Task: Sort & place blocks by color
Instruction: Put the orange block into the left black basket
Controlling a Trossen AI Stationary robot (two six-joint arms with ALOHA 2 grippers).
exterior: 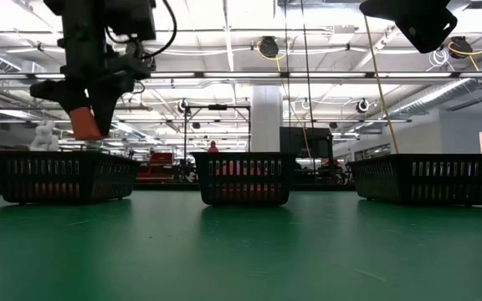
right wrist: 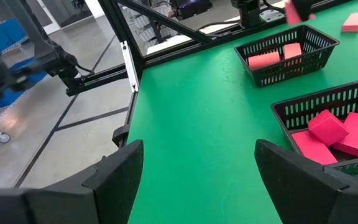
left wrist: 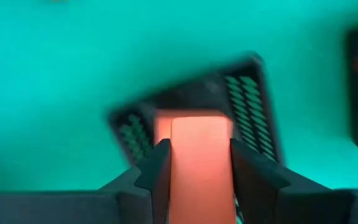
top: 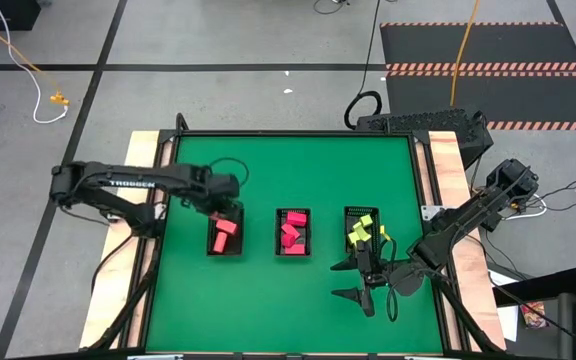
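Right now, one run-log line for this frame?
left gripper: shut on salmon block, above left basket | right gripper: open, idle near right basket

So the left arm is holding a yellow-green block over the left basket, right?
Not quite: the block between the left arm's fingers is salmon-red, not yellow-green, as the left wrist view shows. It is indeed held over the left basket.
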